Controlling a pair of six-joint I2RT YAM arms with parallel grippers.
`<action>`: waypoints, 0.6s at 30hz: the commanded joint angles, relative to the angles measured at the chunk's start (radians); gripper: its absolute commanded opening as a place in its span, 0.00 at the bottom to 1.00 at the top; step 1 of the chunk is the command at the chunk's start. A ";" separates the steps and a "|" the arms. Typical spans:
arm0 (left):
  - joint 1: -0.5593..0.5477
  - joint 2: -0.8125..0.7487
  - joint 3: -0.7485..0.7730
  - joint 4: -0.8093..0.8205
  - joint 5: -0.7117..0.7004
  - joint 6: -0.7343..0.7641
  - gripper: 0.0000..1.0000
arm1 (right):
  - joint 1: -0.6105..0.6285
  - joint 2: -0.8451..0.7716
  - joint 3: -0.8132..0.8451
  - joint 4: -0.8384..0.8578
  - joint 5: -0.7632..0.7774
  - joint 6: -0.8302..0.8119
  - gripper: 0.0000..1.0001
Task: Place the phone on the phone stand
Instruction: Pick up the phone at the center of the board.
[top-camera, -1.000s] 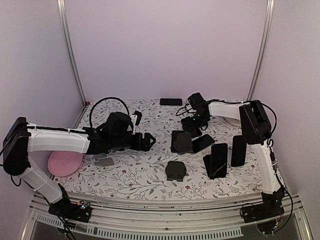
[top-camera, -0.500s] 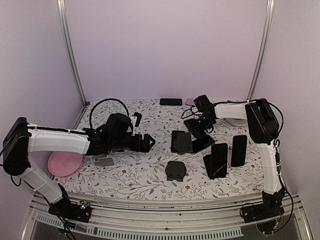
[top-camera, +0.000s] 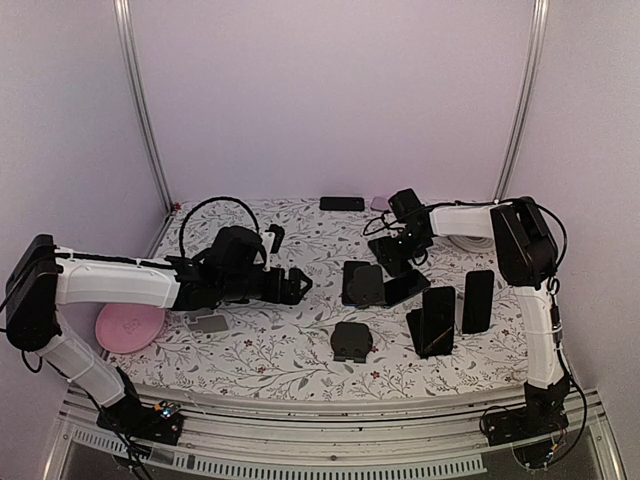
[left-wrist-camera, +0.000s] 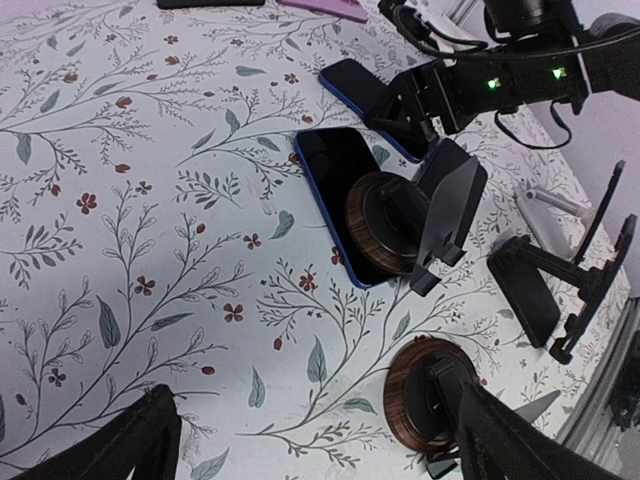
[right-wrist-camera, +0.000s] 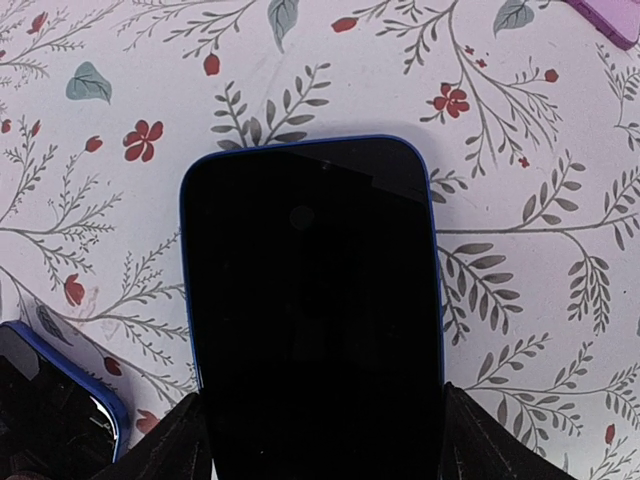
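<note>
Right arm has shifted slightly toward its own side over the last second. Left arm has not moved.

Right gripper (right-wrist-camera: 320, 445) is low over the floral table (top-camera: 290, 350). One finger (right-wrist-camera: 185, 445) is at each long edge of the phone (right-wrist-camera: 312, 310). The phone lies flat, dark screen up, with a blue rim. The jaws stand apart by the phone's width. The wrist view shows the fingertips at the phone's long edges, but I cannot tell whether the pads press on the rim or stop just short of it. The phone looks to be flat on the cloth.

A second phone (left-wrist-camera: 335, 190), also blue-rimmed, lies just beside the first, toward the left arm. The phone stand (left-wrist-camera: 420, 215) has a round wood-toned base and a dark tilted plate. The base sits on the near end of that second phone. The stand is near the first phone but not touching it.

Another stand (left-wrist-camera: 430, 395) sits closer to the arms' bases, with bare cloth between it and the phones.

Left gripper (top-camera: 293, 285) hovers over the middle of the table, well apart from the phone. Its fingers (left-wrist-camera: 130, 445) are spread wide with nothing between them.

A pink plate (top-camera: 130, 325) sits at the left edge of the table.
</note>
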 joint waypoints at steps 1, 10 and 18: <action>0.015 -0.003 0.002 0.034 0.020 -0.008 0.97 | 0.017 0.049 0.002 -0.038 -0.063 0.027 0.61; 0.021 0.010 0.007 0.044 0.037 -0.014 0.97 | 0.024 0.019 0.003 -0.028 -0.059 0.044 0.50; 0.025 0.016 0.009 0.053 0.040 -0.018 0.97 | 0.051 -0.037 0.002 -0.005 -0.083 0.050 0.50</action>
